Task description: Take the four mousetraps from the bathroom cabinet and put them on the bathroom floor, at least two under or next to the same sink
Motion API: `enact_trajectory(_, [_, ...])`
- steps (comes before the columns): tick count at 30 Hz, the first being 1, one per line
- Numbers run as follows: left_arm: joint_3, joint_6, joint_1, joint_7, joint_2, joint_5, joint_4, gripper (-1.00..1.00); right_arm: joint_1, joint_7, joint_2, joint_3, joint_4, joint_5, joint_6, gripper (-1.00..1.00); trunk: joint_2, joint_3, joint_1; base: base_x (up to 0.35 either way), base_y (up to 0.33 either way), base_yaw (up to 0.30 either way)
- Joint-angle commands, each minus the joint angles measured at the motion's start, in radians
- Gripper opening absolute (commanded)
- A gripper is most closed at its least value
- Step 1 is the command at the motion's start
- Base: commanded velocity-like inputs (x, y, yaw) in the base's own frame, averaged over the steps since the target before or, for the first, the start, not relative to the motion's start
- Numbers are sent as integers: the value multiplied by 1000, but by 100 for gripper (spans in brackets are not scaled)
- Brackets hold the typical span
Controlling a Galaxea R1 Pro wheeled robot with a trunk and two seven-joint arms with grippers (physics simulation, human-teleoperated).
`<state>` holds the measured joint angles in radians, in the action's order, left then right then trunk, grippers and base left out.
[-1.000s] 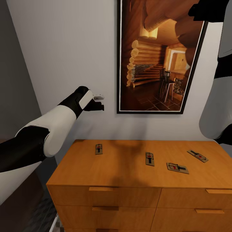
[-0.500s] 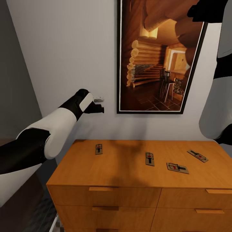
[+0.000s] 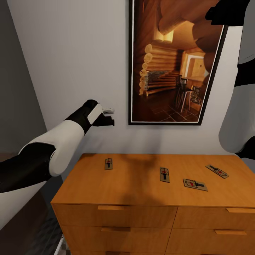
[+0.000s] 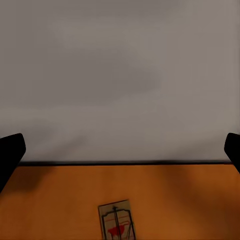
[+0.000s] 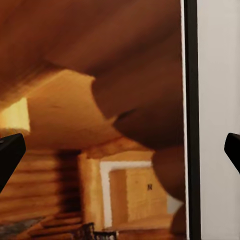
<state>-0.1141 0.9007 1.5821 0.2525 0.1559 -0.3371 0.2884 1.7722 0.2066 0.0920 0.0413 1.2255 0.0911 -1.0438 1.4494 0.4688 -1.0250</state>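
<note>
**Left arm drifted slightly over the cabinet, no trap picked yet**

Wall took up most of the head view; log-cabin picture [image 3: 173, 62] hung upper centre-right. Cabinet [image 3: 124, 191] filled the lower half, drawer fronts along the bottom edge.

Left arm came in from the lower left, left gripper [image 3: 109, 117] held up against the wall at mid-left, well above the worktop. Versus a second earlier it had shifted only a touch down; nothing else moved. Its fingers [image 4: 10, 155] sat at opposite edges of the left wrist view, spread wide, holding nothing. Right arm ran up the right edge; right gripper [image 5: 120, 150] faced the picture, fingers likewise spread and empty.

All four mousetraps lay flat on the cabinet top: leftmost mousetrap [image 3: 108, 163] centre-left, also seen in the left wrist view [image 4: 117, 222]; second [image 3: 164, 174] centre; third [image 3: 194, 184] just right of it; fourth [image 3: 217, 171] far right.

Judgement: pre-grasp positioning, likely for the leftmost trap. Task barely begun; none on the floor.
</note>
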Motion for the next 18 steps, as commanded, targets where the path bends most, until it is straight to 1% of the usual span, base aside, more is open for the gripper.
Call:
enact_trajectory(1, [-7, 4, 0, 7, 0, -10, 1, 100, 1, 10, 1, 3, 0, 9, -3, 100, 1, 1, 0, 0, 0, 0])
enact_trajectory(18, [-5, 7, -7, 9, -1, -7, -8, 100, 0, 10, 2, 4, -4, 6, -3, 100, 1, 1, 0, 0, 0, 0])
